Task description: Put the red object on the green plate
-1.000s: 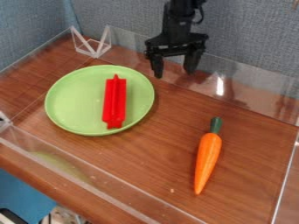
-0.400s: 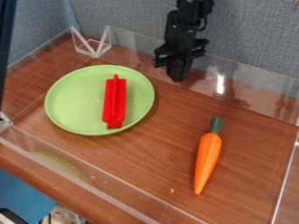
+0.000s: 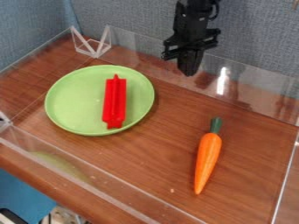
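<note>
The hand (image 3: 188, 67) is seen hanging above the far side of the table (image 3: 176, 131), pointing straight down, with its fingers drawn together and nothing held between them. No object lies directly under it; only bare wood is seen there.

Down and to the left of the hand, nearer the camera, the green plate (image 3: 70, 101) rests flat on the table. The red object (image 3: 114, 101) lies on it, stretched lengthwise across the middle and slightly right of centre, with both ends inside the rim. From this arrangement the task is not judged to be complete: the red object is on the plate and apart from the hand, but it has lain there unmoved all along.

Below and slightly to the right of the hand, well apart from it and from the plate, an orange carrot (image 3: 207, 163) with a green top lies on the wood, its tip pointing toward the camera. To the far left of the hand, beyond the plate, a small clear wire-like stand (image 3: 91, 40) is seen by the back wall. The table is enclosed by a low transparent wall (image 3: 251, 83). Nothing is seen standing between the hand and the plate.
</note>
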`<state>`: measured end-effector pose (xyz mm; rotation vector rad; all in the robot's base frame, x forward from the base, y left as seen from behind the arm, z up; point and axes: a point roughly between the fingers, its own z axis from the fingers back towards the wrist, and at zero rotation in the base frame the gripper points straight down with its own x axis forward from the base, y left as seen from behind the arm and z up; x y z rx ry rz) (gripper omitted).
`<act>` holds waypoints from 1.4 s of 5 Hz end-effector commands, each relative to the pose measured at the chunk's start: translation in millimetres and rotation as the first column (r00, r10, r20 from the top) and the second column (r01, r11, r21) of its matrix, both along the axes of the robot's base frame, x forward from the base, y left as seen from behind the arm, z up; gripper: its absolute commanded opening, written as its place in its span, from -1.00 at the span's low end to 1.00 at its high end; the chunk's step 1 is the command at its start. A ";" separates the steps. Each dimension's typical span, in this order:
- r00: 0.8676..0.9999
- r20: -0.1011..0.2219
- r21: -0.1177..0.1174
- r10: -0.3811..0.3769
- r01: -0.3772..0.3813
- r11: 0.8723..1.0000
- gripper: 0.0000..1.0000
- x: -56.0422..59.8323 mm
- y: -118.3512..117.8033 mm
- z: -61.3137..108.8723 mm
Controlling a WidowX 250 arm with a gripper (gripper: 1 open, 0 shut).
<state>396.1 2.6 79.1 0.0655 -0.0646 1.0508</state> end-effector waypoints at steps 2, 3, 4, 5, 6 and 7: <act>0.988 0.154 -0.007 0.009 -0.008 1.000 -1.00 -15.8 27.7 84.3; 0.985 0.165 0.005 -0.047 0.047 0.999 1.00 -30.2 46.1 92.2; 0.983 0.155 0.026 -0.097 0.094 0.995 -1.00 -40.9 56.5 88.2; 0.978 0.143 0.040 -0.150 0.146 0.988 -1.00 -46.6 62.5 80.3; 0.984 0.135 0.052 -0.113 0.107 0.993 1.00 -58.4 65.7 73.8; 0.989 0.123 0.069 -0.076 0.068 0.995 1.00 -66.4 67.2 66.0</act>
